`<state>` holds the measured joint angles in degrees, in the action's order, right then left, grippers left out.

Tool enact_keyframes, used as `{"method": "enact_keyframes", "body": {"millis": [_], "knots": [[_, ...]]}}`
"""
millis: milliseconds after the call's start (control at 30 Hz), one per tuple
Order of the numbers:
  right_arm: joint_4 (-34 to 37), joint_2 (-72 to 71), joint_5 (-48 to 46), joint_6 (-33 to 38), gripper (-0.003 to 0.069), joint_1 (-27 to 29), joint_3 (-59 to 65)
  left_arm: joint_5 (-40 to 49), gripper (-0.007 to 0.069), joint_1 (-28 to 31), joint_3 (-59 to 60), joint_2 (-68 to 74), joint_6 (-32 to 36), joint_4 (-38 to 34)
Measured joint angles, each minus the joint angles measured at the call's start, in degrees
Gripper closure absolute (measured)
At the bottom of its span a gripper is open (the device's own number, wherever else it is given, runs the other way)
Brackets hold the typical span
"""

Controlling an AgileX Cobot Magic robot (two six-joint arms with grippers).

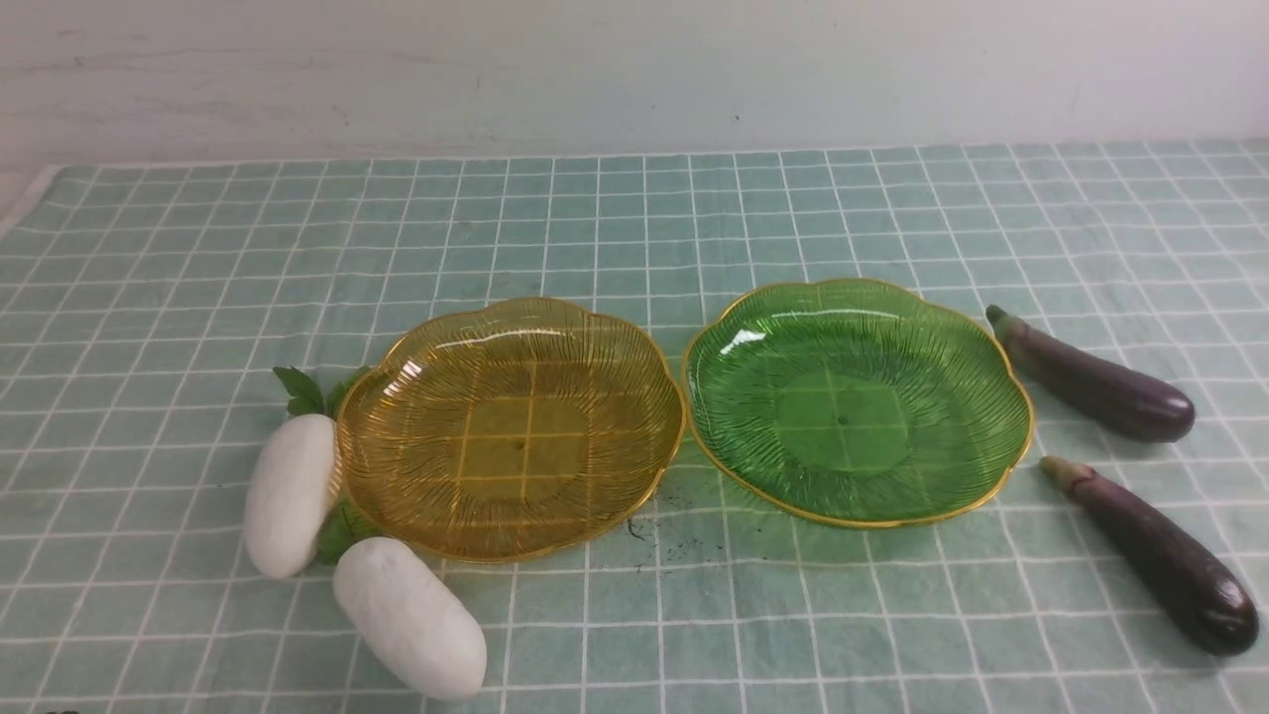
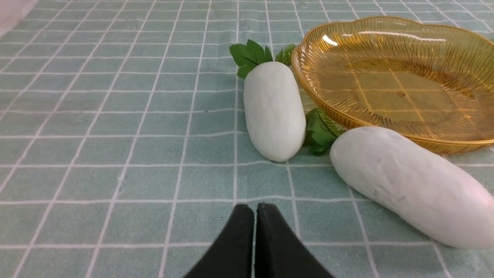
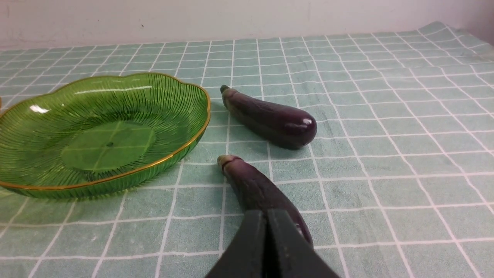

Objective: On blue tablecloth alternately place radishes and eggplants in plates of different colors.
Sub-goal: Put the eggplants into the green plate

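Note:
On the blue tablecloth [image 1: 634,218] an amber-yellow plate [image 1: 634,382] and a green plate [image 1: 729,372] stand side by side, both bare. Two white radishes [image 1: 289,493] [image 1: 408,617] lie against the amber plate's left and front-left edge, seen closer as a radish [image 2: 274,110] and a nearer radish [image 2: 413,185]. Two dark purple eggplants [image 1: 1095,387] [image 1: 1160,555] lie right of the green plate. My left gripper [image 2: 254,208] is shut and holds nothing, short of the radishes. My right gripper [image 3: 266,214] is shut too, short of the near eggplant [image 3: 254,185]. Neither arm shows in the front view.
A pale wall [image 1: 634,69] runs along the cloth's far edge. Small dark specks [image 1: 659,516] mark the cloth between the two plates at the front. The cloth's left edge [image 1: 25,198] shows bare table beyond it.

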<state>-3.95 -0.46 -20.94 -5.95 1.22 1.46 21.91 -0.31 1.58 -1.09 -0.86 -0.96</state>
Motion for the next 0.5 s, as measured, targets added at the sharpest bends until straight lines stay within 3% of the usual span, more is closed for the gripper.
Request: {"method": "enact_keyframes", "body": {"millis": [500], "knots": [[-0.63, 0.00, 0.00, 0.17, 0.0674, 0.00, 0.00, 0.00, 0.0632, 0.00, 0.00, 0.00, 0.00, -0.14]]}}
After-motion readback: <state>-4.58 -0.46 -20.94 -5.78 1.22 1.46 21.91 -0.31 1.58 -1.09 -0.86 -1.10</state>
